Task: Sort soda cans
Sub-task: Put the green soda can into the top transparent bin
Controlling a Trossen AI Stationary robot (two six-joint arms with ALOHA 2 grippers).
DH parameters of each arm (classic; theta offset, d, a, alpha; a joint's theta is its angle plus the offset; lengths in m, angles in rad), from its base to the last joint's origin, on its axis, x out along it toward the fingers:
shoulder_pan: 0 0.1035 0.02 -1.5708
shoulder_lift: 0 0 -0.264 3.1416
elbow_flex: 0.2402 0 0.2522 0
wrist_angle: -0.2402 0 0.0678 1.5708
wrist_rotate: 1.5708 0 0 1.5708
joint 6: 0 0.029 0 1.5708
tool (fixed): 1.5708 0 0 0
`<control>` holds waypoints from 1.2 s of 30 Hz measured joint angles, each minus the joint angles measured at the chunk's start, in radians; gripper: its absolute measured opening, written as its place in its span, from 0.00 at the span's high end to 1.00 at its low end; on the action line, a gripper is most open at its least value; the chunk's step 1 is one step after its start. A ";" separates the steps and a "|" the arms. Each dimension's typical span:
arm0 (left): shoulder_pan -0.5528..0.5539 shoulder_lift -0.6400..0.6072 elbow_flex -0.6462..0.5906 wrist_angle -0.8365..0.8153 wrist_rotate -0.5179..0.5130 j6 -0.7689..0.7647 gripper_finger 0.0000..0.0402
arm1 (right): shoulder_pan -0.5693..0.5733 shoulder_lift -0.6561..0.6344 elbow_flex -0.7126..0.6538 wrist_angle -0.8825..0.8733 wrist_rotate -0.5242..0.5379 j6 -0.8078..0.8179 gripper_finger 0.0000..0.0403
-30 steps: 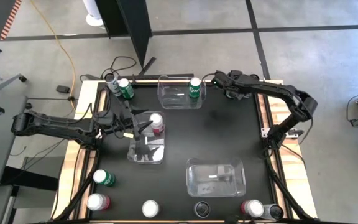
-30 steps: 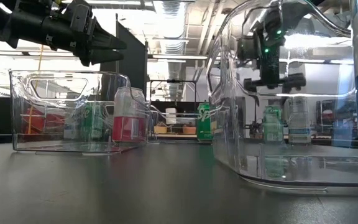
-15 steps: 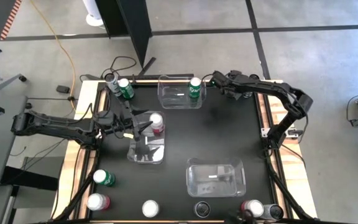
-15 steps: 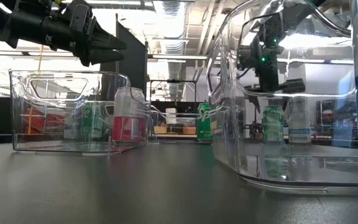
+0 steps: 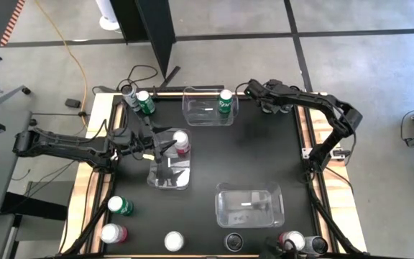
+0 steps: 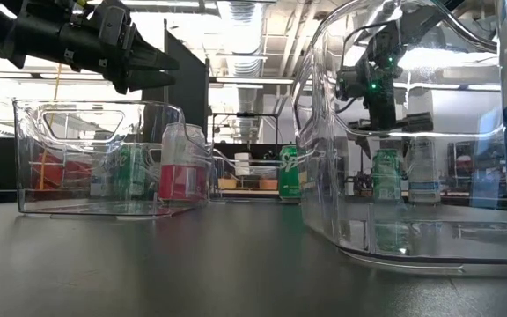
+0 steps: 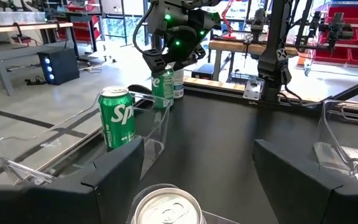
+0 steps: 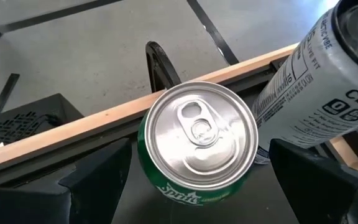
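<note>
High view: my left tool (image 5: pixel 169 147) hangs at centre-left of the frame over a clear rectangular plastic bin (image 5: pixel 165 180). It is just beside the red-pink soda can with a silver top (image 5: pixel 181 142), which stands in that bin's upper end. My right tool (image 5: pixel 253 91) is at upper centre-right, just beside a second clear plastic bin (image 5: pixel 196 114). That bin holds a green soda can (image 5: pixel 226 100) at its right end. A third clear bin (image 5: pixel 250 208) lies at lower right on the black desk (image 5: pixel 264 151). A row of cans (image 5: pixel 173 241) lines the bottom edge.

Low view: the left tool (image 6: pixel 161 63) is at upper left, above the bin (image 6: pixel 60 114) and the red-pink can (image 6: pixel 183 172). Through the near bin's curved wall (image 6: pixel 324 176), at upper right, I see the right tool (image 6: pixel 381 119) directly over a second green can (image 6: pixel 385 176). A tall white can (image 6: pixel 422 176) stands just beside it.

Left wrist view: the left tool (image 7: pixel 197 155) has its fingers wide apart and holds nothing. The red-pink can's silver top (image 7: pixel 166 208) is at bottom centre, between them.

Right wrist view: the right tool (image 8: pixel 197 165) is spread wide, one finger on each side of the second green can (image 8: pixel 197 134). I see no contact. The white can (image 8: pixel 316 87) fills the upper right.
</note>
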 joint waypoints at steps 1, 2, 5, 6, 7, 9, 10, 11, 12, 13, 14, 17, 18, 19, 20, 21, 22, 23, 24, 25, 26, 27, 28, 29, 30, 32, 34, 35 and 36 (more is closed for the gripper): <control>0.000 0.000 0.000 0.000 0.000 0.000 0.27 | 0.000 0.000 0.000 0.005 0.000 0.000 0.01; 0.000 0.000 0.000 0.000 0.000 0.000 0.27 | 0.000 0.000 0.000 0.011 0.000 0.000 0.01; 0.000 0.000 0.000 -0.001 0.000 -0.001 0.27 | 0.000 0.003 0.000 0.024 0.000 -0.005 0.01; 0.000 0.000 0.000 -0.002 0.000 -0.001 0.27 | 0.000 0.008 0.000 0.024 0.000 -0.005 0.01; 0.000 0.000 0.000 -0.002 0.000 -0.001 0.27 | -0.003 0.014 0.000 0.021 0.000 -0.005 0.01; 0.000 0.000 0.000 -0.003 0.001 -0.003 0.27 | -0.008 0.027 0.000 0.019 0.000 -0.005 0.01; 0.000 0.000 0.000 -0.005 0.001 -0.006 0.27 | -0.008 0.032 0.000 0.022 0.000 -0.004 0.01; 0.000 0.000 0.000 -0.010 0.001 -0.007 0.27 | -0.009 0.035 0.000 0.023 -0.001 -0.002 0.01; 0.000 0.000 0.000 -0.016 0.001 -0.008 0.27 | -0.010 0.038 0.000 0.024 0.000 -0.002 0.01; 0.000 0.000 0.000 -0.020 0.001 -0.008 0.27 | -0.010 0.043 0.000 0.029 0.004 -0.001 0.01; 0.000 0.000 0.000 -0.022 0.001 -0.008 0.27 | -0.012 0.047 0.000 0.032 0.006 -0.001 0.01; 0.000 0.000 0.000 -0.022 0.001 -0.003 0.27 | -0.025 0.061 0.000 0.044 0.007 -0.001 0.01; 0.000 0.000 0.000 -0.022 0.001 -0.003 0.27 | -0.028 0.067 0.000 0.047 0.007 -0.001 0.01; 0.000 0.000 0.000 -0.022 0.001 -0.002 0.27 | -0.035 0.075 0.000 0.049 0.005 -0.001 0.01; 0.000 0.000 0.000 -0.021 0.001 -0.002 0.27 | -0.039 0.084 0.000 0.053 0.005 -0.001 0.01; 0.000 0.000 0.000 -0.021 0.001 -0.002 0.27 | -0.043 0.093 0.000 0.057 0.005 -0.001 0.01; 0.000 0.000 0.000 -0.021 0.001 -0.002 0.27 | -0.043 0.100 0.000 0.065 0.005 0.000 0.01; 0.000 0.000 0.000 -0.021 0.001 -0.002 0.27 | -0.043 0.106 0.000 0.071 0.004 0.000 0.01; 0.000 0.000 0.000 -0.021 0.001 -0.002 0.27 | -0.042 0.114 0.000 0.082 0.004 0.000 0.01; 0.000 0.000 0.000 -0.021 0.001 -0.002 0.27 | -0.042 0.121 0.000 0.089 0.003 0.000 0.01; 0.000 0.000 0.000 -0.021 0.001 -0.002 0.27 | -0.042 0.128 0.000 0.092 0.003 -0.001 0.01; 0.000 0.000 0.000 -0.021 0.001 -0.002 0.27 | -0.042 0.134 0.000 0.093 0.001 0.000 0.01; 0.000 0.000 0.000 -0.021 0.001 -0.001 0.27 | -0.042 0.141 0.000 0.094 0.001 0.000 0.01; 0.000 0.000 0.000 -0.021 0.001 0.002 0.27 | -0.042 0.146 0.000 0.094 0.001 0.000 0.01; 0.000 0.000 0.000 -0.020 0.001 0.006 0.27 | -0.042 0.147 0.000 0.093 -0.002 0.001 0.02; 0.000 0.000 0.000 -0.021 0.001 0.006 0.27 | -0.042 0.147 0.000 0.093 -0.003 0.007 0.05; 0.000 0.000 0.000 -0.021 0.001 0.006 0.27 | -0.042 0.147 0.000 0.092 -0.003 0.017 0.09; 0.000 0.000 0.000 -0.021 0.001 0.006 0.27 | -0.042 0.147 0.000 0.091 -0.003 0.018 0.12; 0.000 0.000 0.000 -0.021 0.001 0.006 0.27 | -0.042 0.147 0.000 0.092 -0.003 0.019 0.14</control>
